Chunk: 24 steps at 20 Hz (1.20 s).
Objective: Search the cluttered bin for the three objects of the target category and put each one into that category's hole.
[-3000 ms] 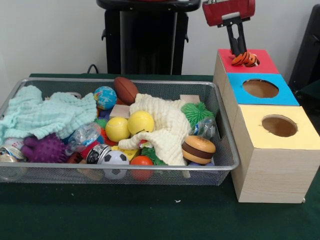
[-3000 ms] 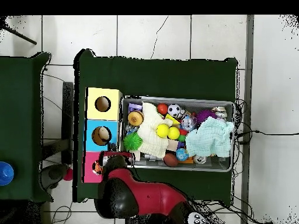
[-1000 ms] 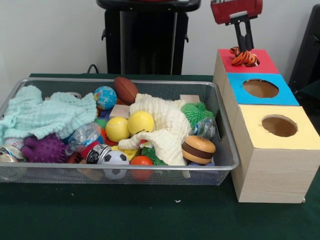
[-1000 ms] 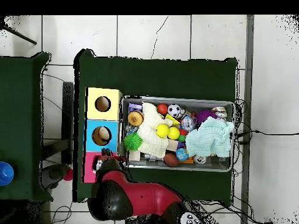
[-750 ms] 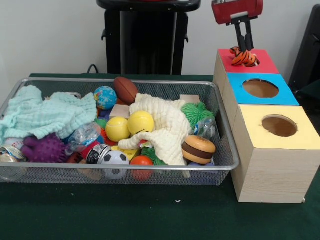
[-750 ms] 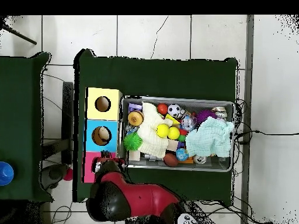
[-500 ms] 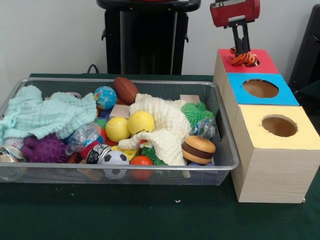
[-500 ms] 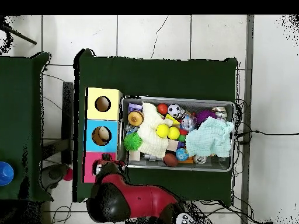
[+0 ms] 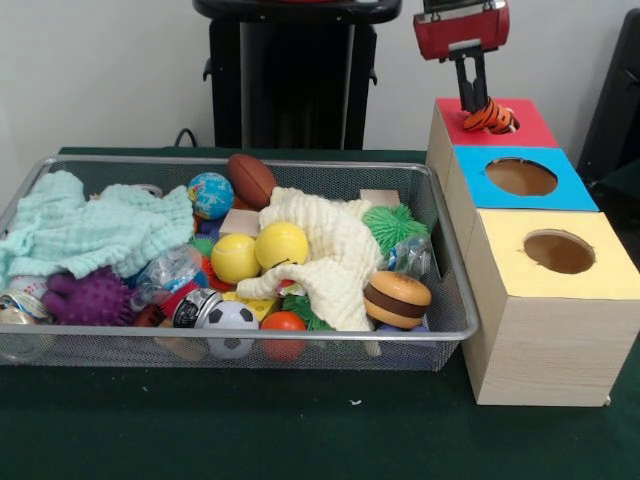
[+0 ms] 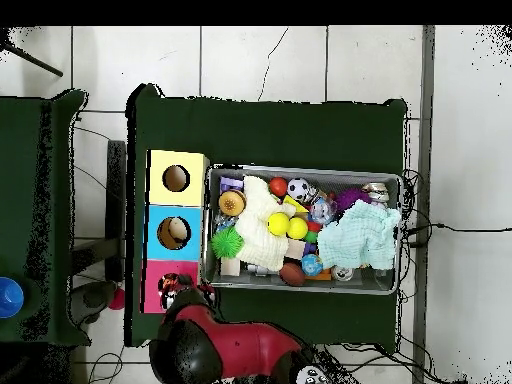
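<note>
Gripper [image 9: 472, 98] sits over the red-faced box [image 9: 524, 127] at the far end of the box row, black fingers pointing down at the tiger plush [image 9: 490, 117]. The fingers are closed but not clamped on the plush. The plush sits on the red face right where the hole would be, so the hole itself is hidden under it. In the overhead view the plush [image 10: 175, 284] shows as a dark blob on the red face, with the red arm [image 10: 225, 345] just beside it.

Next in the row: blue-faced box [image 9: 520, 178], then yellow-faced box [image 9: 555, 252], both round holes uncovered.

Wire-mesh bin [image 9: 240, 345] stands on the green table [image 9: 300, 430], just beside the boxes. Contents visible: mint cloth [image 9: 85, 230], cream cloth [image 9: 325, 250], 2 yellow balls [image 9: 258, 250], globe ball [image 9: 210, 193], brown football [image 9: 250, 178], purple spiky ball [image 9: 90, 297], green spiky ball [image 9: 393, 225], soccer ball [image 9: 230, 325], toy burger [image 9: 396, 299]. No other plush animal shows in the bin.
</note>
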{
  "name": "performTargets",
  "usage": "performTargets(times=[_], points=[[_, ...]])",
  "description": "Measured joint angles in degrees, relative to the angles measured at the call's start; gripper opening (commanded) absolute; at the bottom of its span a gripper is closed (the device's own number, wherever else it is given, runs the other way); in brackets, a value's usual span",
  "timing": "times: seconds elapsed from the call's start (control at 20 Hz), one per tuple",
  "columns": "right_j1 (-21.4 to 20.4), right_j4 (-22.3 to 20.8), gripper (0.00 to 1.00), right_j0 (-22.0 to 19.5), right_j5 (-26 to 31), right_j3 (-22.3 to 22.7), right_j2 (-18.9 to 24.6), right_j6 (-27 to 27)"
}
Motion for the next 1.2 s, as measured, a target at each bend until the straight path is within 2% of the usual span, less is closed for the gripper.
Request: performTargets(times=[0.55,1.2], points=[[0.26,-1.12,0.00,-0.15,3.19,-0.01,-0.45,0.00],[0.26,-1.12,0.00,-2.88,4.36,-0.01,0.56,0.00]])
